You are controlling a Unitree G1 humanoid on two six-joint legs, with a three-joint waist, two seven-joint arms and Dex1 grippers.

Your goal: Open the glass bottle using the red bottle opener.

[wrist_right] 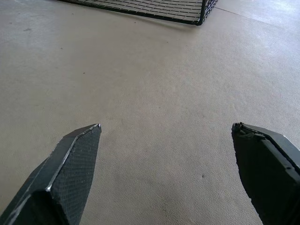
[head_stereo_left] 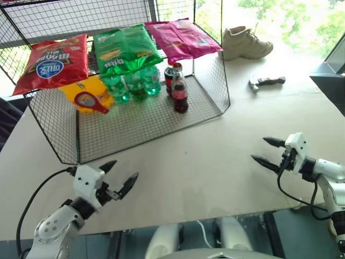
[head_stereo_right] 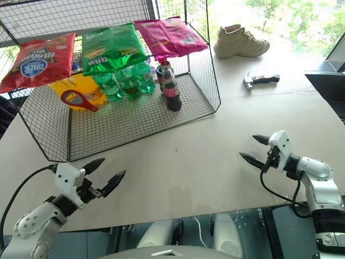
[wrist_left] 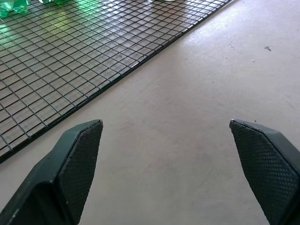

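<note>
The glass bottle (head_stereo_left: 179, 90) stands upright in the upper middle of the frame, on the wire rack (head_stereo_left: 140, 121) floor beside the green soda bottles (head_stereo_left: 132, 85). I judge it rigid, slick, top-heavy and breakable, so I'd grip its waist below the neck. The red bottle opener (head_stereo_left: 90, 101) lies left of it. My left gripper (head_stereo_left: 119, 181) and right gripper (head_stereo_left: 267, 151) hover over bare table (head_stereo_left: 205, 162), jaws spread wide, empty.

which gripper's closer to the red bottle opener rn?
Left. The left gripper hovers open over the table just in front of the wire rack, below the red bottle opener lying inside. The right gripper is open too, far off to the right.
</note>
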